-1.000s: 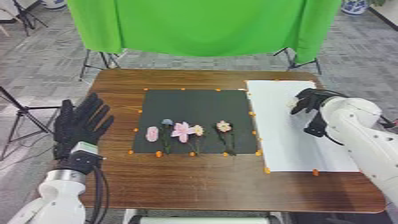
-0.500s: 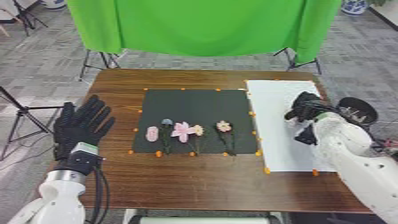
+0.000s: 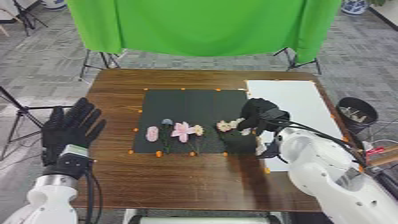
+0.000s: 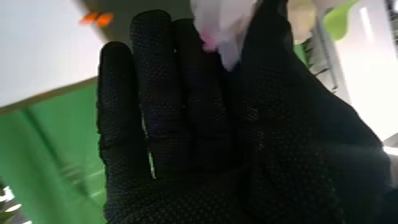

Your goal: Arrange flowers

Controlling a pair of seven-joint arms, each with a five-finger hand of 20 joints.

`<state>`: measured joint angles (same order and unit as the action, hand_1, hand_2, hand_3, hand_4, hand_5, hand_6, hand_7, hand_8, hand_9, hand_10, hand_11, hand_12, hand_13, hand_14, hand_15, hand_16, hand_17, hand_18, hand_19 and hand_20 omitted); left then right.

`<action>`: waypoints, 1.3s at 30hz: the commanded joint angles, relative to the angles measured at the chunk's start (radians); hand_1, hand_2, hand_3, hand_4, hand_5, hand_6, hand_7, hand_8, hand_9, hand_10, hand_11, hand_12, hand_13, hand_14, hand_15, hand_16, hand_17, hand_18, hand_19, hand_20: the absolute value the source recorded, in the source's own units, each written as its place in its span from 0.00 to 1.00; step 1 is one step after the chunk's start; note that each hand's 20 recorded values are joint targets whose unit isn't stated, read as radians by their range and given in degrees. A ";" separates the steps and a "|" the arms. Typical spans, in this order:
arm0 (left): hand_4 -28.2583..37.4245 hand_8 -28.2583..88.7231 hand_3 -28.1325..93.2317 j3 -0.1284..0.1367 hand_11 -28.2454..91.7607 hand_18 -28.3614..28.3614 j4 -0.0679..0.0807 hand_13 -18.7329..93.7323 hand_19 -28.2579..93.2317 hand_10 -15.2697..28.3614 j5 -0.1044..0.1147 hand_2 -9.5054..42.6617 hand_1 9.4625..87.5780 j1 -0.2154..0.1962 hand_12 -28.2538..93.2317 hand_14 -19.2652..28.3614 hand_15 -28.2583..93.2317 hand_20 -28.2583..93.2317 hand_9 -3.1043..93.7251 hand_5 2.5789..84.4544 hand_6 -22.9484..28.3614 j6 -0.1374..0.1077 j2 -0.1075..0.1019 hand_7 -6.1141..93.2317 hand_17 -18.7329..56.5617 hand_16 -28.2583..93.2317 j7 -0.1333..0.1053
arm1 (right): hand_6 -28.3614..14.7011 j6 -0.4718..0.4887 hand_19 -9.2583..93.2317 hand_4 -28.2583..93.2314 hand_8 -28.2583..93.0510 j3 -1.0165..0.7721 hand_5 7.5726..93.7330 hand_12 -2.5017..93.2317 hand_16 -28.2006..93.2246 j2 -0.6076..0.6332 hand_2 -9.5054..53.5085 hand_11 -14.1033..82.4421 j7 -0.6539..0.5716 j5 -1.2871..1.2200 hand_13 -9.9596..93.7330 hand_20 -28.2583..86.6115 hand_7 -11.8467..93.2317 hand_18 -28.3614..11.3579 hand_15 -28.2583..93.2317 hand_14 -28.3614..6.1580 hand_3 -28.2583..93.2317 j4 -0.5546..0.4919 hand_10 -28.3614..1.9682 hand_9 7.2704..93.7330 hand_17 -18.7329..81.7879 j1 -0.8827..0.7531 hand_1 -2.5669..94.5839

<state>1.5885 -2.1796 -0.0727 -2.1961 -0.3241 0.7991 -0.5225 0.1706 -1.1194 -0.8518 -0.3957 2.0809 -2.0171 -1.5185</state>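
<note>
"Flowers (image 3: 181, 131), and straight to the fingers (image 4: 160, 75) of the right hand (image 3: 258, 114): long and upright in the right wrist view, with the thumb closed in on a pale flower (image 4: 218, 17)!"

"Pinched there, is it?"

"Pinched between thumb and fingers, whitish petals with a touch of pink. The head view has that hand over the right edge of the black mat (image 3: 191, 102), and the bloom just beside another pink flower (image 3: 222, 126)."

"And the row along the mat?"

"From the left: a pink oval bloom (image 3: 152, 134), a small blue flower (image 3: 167, 122), the big pink star-shaped one in the middle, then a small pale one (image 3: 197, 130) close up against it. Stems point toward the robot!"

"Farther out?"

"White sheet (image 3: 289, 100) to the right of the mat, orange markers (image 3: 159, 154) round the edges, all on the brown table (image 3: 178, 187). Off the right side, a dark bin (image 3: 357, 107); beyond the far edge, green cloth (image 3: 204, 25)."

"The left hand (image 3: 67, 132)?"

"Out by the table's left edge, fingers straight and spread, holding nothing!"
</note>
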 commanded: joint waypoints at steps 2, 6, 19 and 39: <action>0.00 0.16 0.78 -0.037 0.39 0.74 -0.004 0.33 0.55 0.69 -0.021 0.55 0.20 0.009 0.31 0.69 0.48 0.29 0.36 0.49 0.62 -0.015 0.020 0.24 0.14 0.16 0.015 | 0.67 -0.042 0.71 0.00 0.20 0.038 0.71 0.25 0.42 0.013 0.02 0.31 -0.043 0.116 0.75 0.46 0.37 0.27 0.50 0.57 0.82 0.030 0.58 0.79 0.47 -0.026 0.55; 0.00 0.16 0.78 -0.026 0.39 0.74 -0.006 0.33 0.55 0.69 -0.031 0.55 0.19 0.000 0.30 0.69 0.48 0.28 0.36 0.49 0.62 -0.020 0.020 0.24 0.14 0.16 0.017 | 0.67 -0.049 0.71 0.00 0.20 0.031 0.70 0.25 0.42 0.023 0.02 0.31 -0.057 0.108 0.75 0.46 0.37 0.26 0.50 0.57 0.82 0.024 0.60 0.78 0.47 -0.031 0.55; 0.00 0.16 0.78 -0.026 0.40 0.73 0.006 0.33 0.55 0.69 -0.041 0.55 0.20 -0.001 0.30 0.69 0.49 0.28 0.35 0.49 0.63 -0.025 0.029 0.24 0.14 0.16 0.048 | 0.61 0.006 0.71 0.00 0.12 -0.011 0.44 0.17 0.38 0.007 0.00 0.27 -0.073 0.074 0.68 0.42 0.28 0.26 0.50 0.51 0.90 -0.052 0.48 0.55 0.45 -0.115 0.46; 0.00 0.17 0.71 0.029 0.37 0.72 0.010 0.32 0.54 0.70 -0.057 0.59 0.21 -0.030 0.28 0.66 0.45 0.28 0.34 0.47 0.68 -0.007 0.031 0.15 0.15 0.15 0.021 | 0.57 -0.343 0.50 0.00 0.14 -0.375 0.30 0.16 0.37 -0.084 0.25 0.22 0.304 -0.500 0.42 0.38 0.25 0.27 0.40 0.38 0.88 -0.019 0.39 0.32 0.35 -0.289 0.14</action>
<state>1.6005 -2.1674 -0.1393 -2.1946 -0.3300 0.8199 -0.4811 -0.1914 -1.3606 -0.8775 -0.1286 1.8602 -2.0432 -1.7665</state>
